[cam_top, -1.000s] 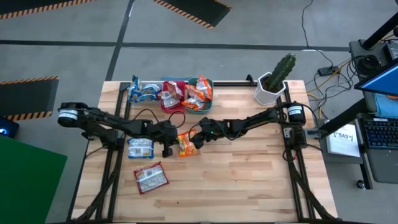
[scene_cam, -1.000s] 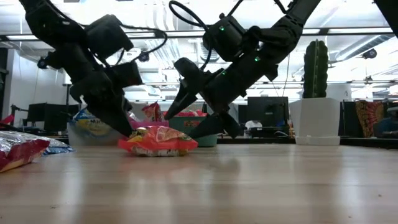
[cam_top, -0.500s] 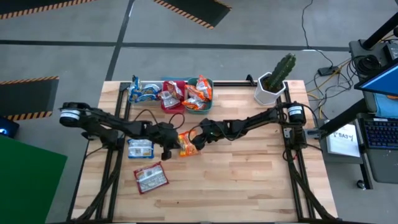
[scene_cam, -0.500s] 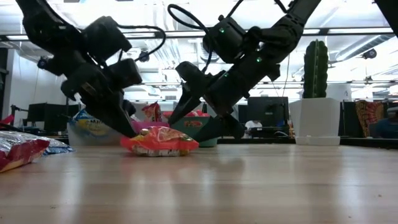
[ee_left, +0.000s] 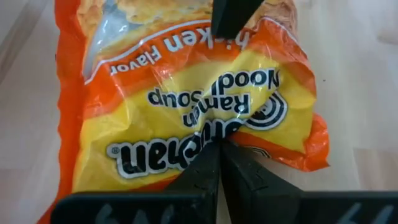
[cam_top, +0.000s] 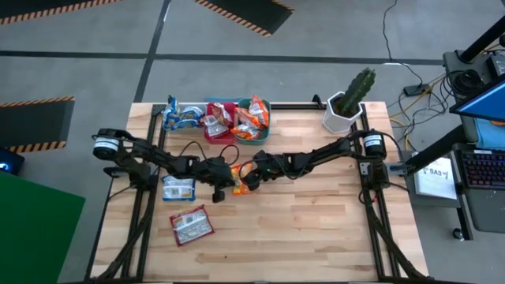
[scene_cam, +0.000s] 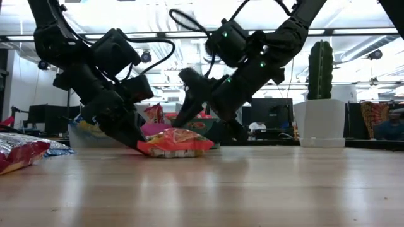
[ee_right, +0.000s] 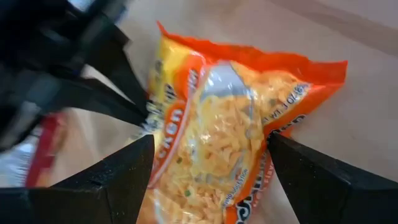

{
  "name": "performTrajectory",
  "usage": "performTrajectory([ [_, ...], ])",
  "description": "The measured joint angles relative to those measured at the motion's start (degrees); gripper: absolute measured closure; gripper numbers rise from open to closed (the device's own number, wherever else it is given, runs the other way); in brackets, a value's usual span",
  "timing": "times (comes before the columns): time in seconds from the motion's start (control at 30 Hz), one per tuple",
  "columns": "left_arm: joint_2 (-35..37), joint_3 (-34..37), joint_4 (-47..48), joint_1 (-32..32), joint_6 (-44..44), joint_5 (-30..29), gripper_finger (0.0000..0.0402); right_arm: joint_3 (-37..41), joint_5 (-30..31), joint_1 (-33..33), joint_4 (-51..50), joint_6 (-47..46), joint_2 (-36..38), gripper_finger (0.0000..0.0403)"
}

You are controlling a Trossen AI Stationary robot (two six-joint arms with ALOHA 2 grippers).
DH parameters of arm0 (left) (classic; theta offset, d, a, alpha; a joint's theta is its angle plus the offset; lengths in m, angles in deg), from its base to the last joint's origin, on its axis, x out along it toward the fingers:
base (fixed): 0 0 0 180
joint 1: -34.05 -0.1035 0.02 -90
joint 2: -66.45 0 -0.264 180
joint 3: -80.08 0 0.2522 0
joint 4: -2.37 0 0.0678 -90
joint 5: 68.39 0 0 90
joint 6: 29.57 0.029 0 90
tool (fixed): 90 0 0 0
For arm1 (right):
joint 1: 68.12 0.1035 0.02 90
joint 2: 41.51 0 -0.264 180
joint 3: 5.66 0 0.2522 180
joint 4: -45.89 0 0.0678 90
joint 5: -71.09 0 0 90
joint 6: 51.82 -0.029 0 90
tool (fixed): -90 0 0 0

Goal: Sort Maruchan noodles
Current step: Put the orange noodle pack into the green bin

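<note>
The left pincer (ee_left: 219, 163) was closed, its tips against the edge of the orange noodle packet (cam_top: 240, 178) on the bench (cam_top: 316, 229). The right pincer (ee_right: 208, 163) straddled the packet's opposite end, fingers spread.

1. Both hands crowd the orange packet (cam_top: 240, 178) at mid-bench: the left hand (cam_top: 230, 180) with fingers together against its edge, the right hand (cam_top: 247, 177) spread wide over it.
2. The bench (cam_top: 316, 229) lies bare on the near right.
3. Blue packet (cam_top: 177, 187) and red packet (cam_top: 192, 226) block the near left.
4. Bins (cam_top: 219, 132) and cactus pot (cam_top: 344, 116) line the far edge.
</note>
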Motion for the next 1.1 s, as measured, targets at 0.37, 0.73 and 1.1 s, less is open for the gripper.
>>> performTrajectory([
  [0.37,1.2,0.2,0.2,0.0,-0.1,0.2,0.0402,0.0,-8.6,-0.2,17.9,2.6,-7.4,0.0113],
  [0.73,1.3,0.2,-0.2,0.0,0.2,0.2,0.0402,0.1,-12.1,-0.2,18.1,2.3,-6.1,0.0228],
  [1.1,5.4,0.4,4.0,0.0,1.2,0.5,0.0402,0.1,-14.1,-0.9,18.0,4.0,-5.7,0.0369],
])
